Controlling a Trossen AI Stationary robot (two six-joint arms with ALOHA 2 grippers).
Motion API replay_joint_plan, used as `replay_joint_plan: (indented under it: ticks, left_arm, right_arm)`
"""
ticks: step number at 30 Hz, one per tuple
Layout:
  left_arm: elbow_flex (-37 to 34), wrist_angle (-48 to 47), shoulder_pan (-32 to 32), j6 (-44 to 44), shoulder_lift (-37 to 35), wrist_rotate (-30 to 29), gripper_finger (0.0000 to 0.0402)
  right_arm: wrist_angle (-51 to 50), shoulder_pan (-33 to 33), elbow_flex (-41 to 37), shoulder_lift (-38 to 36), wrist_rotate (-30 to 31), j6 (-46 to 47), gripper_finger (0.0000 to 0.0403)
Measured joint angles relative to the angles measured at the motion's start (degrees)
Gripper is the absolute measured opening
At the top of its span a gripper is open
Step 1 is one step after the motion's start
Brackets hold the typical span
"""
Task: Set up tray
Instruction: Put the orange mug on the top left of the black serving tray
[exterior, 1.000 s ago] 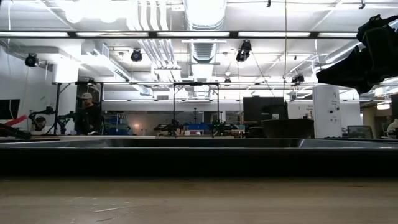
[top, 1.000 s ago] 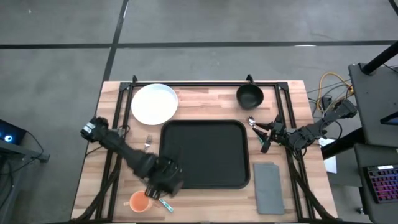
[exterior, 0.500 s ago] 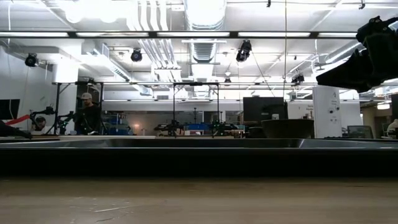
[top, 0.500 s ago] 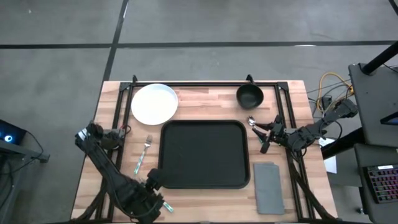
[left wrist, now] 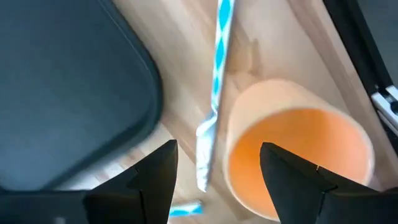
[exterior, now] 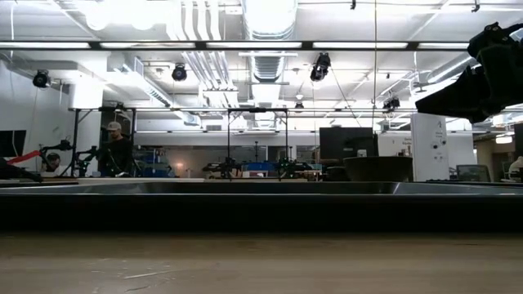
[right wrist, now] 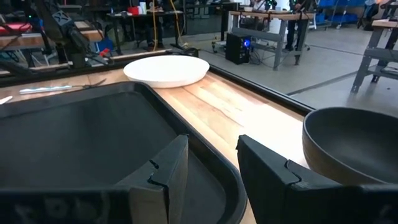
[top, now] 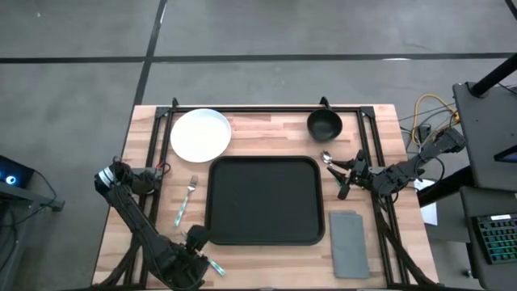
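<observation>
One black tray (top: 265, 200) lies at the centre of the wooden table (top: 266, 137), ringed by one white plate (top: 200, 134), one dark bowl (top: 325, 124), one fork (top: 185, 200), one spoon (top: 327, 158) and one grey napkin (top: 350, 242). The left gripper (left wrist: 214, 171) hangs at the table's near-left edge with its fingers parted and holding nothing, over one orange cup (left wrist: 298, 155) and a knife with a teal-and-white patterned handle (left wrist: 214, 93) just beside the tray's corner. The right gripper (top: 342, 176) rests at the tray's right side, slightly open and empty. No writing is legible.
</observation>
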Motion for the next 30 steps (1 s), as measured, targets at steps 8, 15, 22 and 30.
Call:
replay_joint_plan:
  ticks: [8, 15, 22, 30]
  left_arm:
    - [-5.3, 2.7, -3.5, -9.2, -1.3, 0.1, 0.0208]
    - [-10.8, 4.9, -3.1, -15.7, -1.8, -0.9, 0.0208]
    - [-15.5, 7.7, -2.4, -25.5, -5.5, -1.0, 0.0166]
    - [-15.8, 9.4, -1.9, -31.4, -9.0, -1.0, 0.001]
  right_arm:
    - [0.0, 0.0, 0.0, 0.0, 0.0, 0.0, 0.0128]
    - [0.0, 0.0, 0.0, 0.0, 0.0, 0.2, 0.0128]
    - [0.0, 0.0, 0.0, 0.0, -0.1, 1.4, 0.0128]
    - [0.0, 0.0, 0.0, 0.0, -0.1, 1.5, 0.0128]
